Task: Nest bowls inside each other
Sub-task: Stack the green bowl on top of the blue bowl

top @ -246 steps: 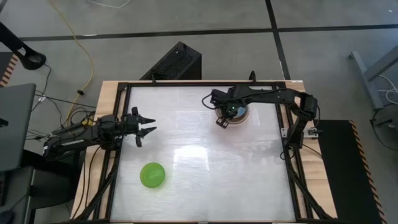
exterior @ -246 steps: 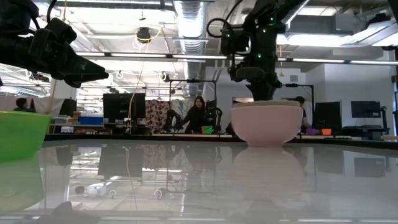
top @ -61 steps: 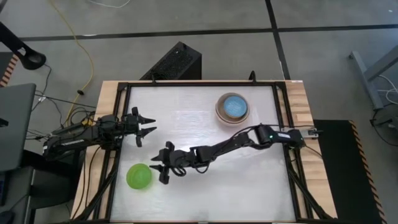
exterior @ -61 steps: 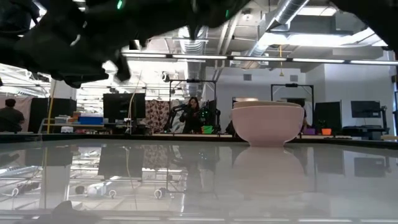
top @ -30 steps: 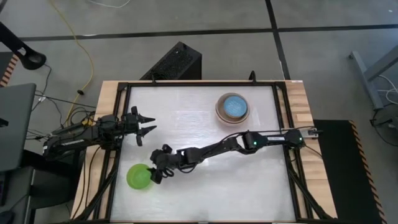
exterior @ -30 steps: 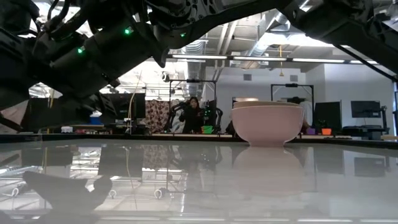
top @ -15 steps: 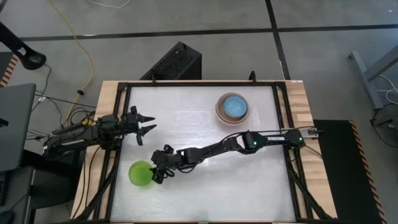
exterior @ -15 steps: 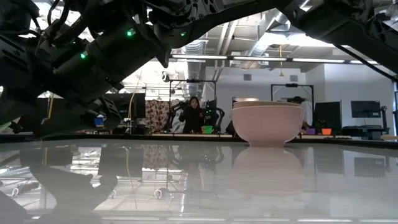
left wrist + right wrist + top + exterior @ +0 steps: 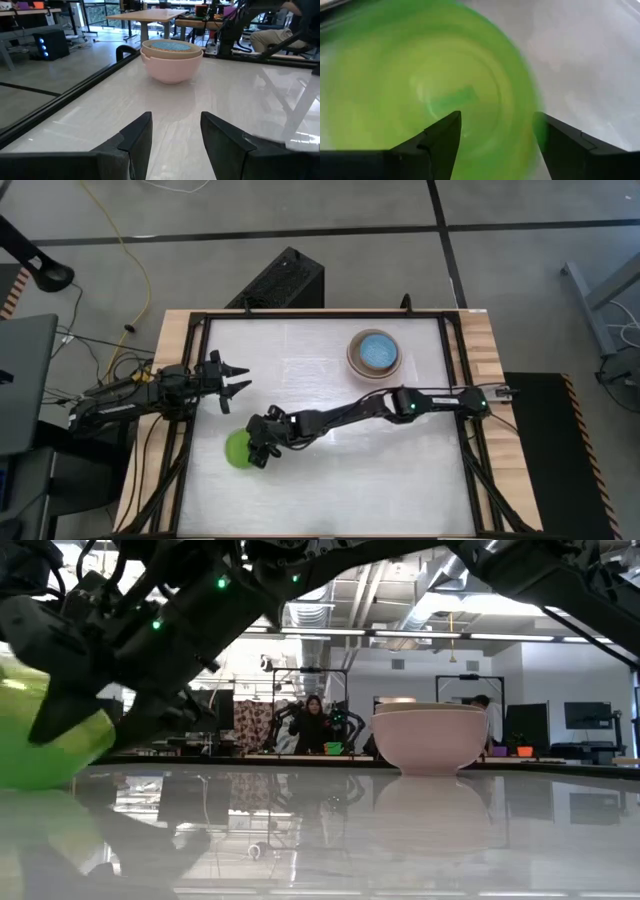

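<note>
The bright green bowl (image 9: 233, 453) (image 9: 40, 755) stands tipped near the table's left near corner, and its inside fills the right wrist view (image 9: 420, 75). My right gripper (image 9: 257, 447) (image 9: 497, 117) is open, one finger inside the bowl and one outside its rim. At the far right stands the salmon-pink bowl (image 9: 352, 360) (image 9: 171, 70) with a beige bowl (image 9: 172, 50) and the blue bowl (image 9: 376, 349) nested in it. My left gripper (image 9: 238, 386) (image 9: 175, 117) waits open at the left edge, pointing level. My right gripper straddles the green bowl's wall on the side toward the table's right, slanting down from that side. The rim (image 9: 534, 107) runs close by the outer finger (image 9: 560, 145); the other finger (image 9: 440, 137) is inside. The bowl is tipped, its lower side (image 9: 45, 783) seemingly on the table.
A black frame (image 9: 455, 380) borders the white tabletop. Open tabletop (image 9: 340, 480) lies between the green bowl and the stack. My right arm (image 9: 340, 415) stretches low across the middle. People and desks (image 9: 315, 725) show in the room behind.
My right gripper has drawn back a little toward the table's right and far edges and tipped upward. The green bowl has gone along with it, sliding right and toward the far edge, and has tipped up from lying level.
</note>
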Controlling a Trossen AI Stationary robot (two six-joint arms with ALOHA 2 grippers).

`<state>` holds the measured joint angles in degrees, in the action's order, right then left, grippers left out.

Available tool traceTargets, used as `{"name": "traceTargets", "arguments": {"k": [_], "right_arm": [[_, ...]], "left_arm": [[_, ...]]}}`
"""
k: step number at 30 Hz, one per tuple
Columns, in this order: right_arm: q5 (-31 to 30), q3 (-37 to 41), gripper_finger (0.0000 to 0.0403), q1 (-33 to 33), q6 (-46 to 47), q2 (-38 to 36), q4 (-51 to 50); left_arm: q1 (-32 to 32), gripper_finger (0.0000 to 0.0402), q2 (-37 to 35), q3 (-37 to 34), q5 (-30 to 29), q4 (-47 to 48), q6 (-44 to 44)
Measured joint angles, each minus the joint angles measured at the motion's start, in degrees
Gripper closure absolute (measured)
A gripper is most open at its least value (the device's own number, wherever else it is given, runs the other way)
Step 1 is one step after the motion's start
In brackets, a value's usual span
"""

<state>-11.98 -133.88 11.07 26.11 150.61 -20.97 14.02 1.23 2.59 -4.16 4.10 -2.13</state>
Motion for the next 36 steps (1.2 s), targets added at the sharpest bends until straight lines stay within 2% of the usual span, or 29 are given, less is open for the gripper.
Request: {"name": "traceTargets", "arguments": {"k": [6,14,19,24,31,33,36], "right_arm": [[-1.2,0.0,0.0134,-0.2,-0.5,-2.2,-7.8],[-1.4,0.0,0.0135,-0.7,1.4,-2.4,-11.1],[-1.4,0.0,0.0158,-1.2,3.0,-2.4,-18.3],[-1.2,0.0,0.0217,-1.2,1.8,-2.4,-19.3],[1.9,-0.1,0.0374,-1.1,0.4,-2.7,-22.6],[1.9,-0.1,0.0389,-1.1,0.5,-3.4,-25.7],[1.7,0.0,0.0384,-1.1,0.5,-4.7,-29.8]], "left_arm": [[0.0,0.0244,0.0,0.0,0.0,0.0,0.0],[0.0,0.0244,0.0,0.0,0.0,0.0,0.0],[0.0,0.0244,0.0,0.0,0.0,0.0,0.0],[0.0,0.0244,0.0,0.0,0.0,0.0,0.0],[0.0,0.0244,0.0,0.0,0.1,0.0,0.0],[0.0,0.0244,0.0,0.0,0.1,0.0,0.0],[0.0,0.0244,0.0,0.0,0.1,0.0,0.0]]}}
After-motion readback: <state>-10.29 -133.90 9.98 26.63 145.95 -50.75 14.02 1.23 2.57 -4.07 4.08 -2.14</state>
